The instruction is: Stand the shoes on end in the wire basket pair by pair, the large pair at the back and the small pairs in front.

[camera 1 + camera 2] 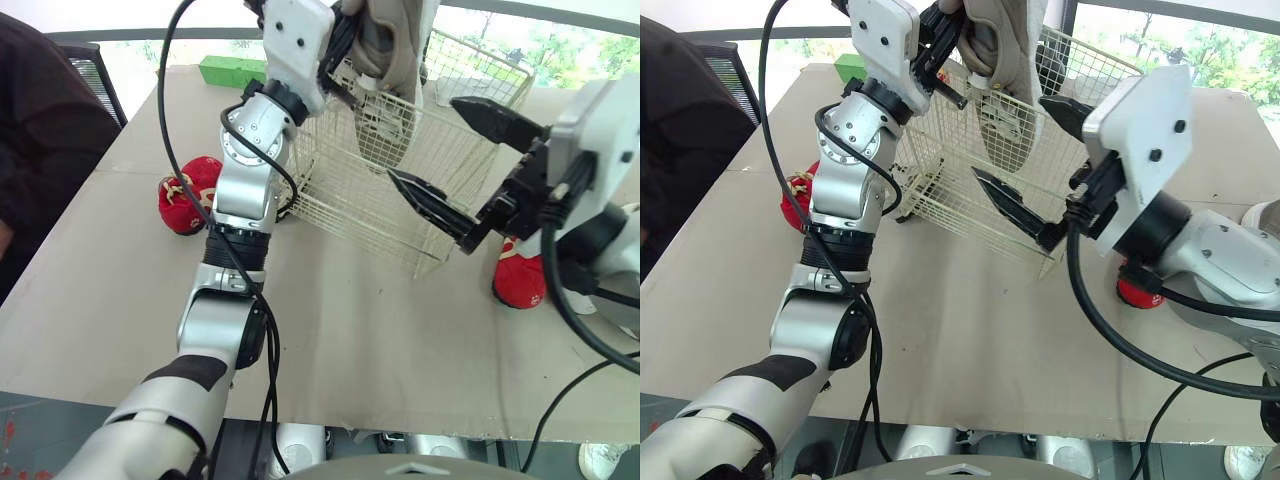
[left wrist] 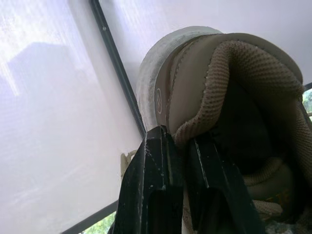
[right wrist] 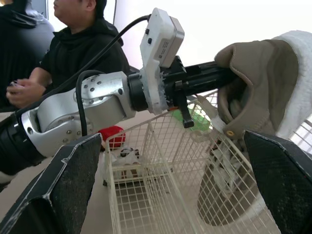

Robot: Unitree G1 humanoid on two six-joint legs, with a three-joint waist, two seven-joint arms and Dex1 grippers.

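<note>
- Where the left gripper [image 2: 178,141] takes it, the large tan fabric shoe with a white rubber sole [image 1: 1002,50] is held by its padded heel collar. One black finger sits inside the opening and the other outside on the heel, both clenched on the collar.
- Handling, as judged: the upper is soft and the collar compresses under the fingers, while the sole is stiffer and probably carries most of the weight. Pinched at one end, the shoe is likely to swing or pivot. The firm heel back is the sounder place to grip, and the loose fabric of the upper the poorer one.
- Position: the shoe hangs heel up and toe down over the far part of the white wire basket [image 1: 350,215]. Its lower half shows through the mesh, so it appears to be inside. Whether the toe touches the basket floor cannot be told.
- Right gripper [image 1: 424,138]: its fingers are spread wide and hold nothing. It hovers at the near right side of the basket, pointing towards the hanging shoe but apart from it.
- Two small red shoes lie on the beige tabletop [image 1: 380,340], both outside the basket: one [image 1: 185,195] to its left, the other [image 1: 520,280] to its right beside the right arm.
</note>
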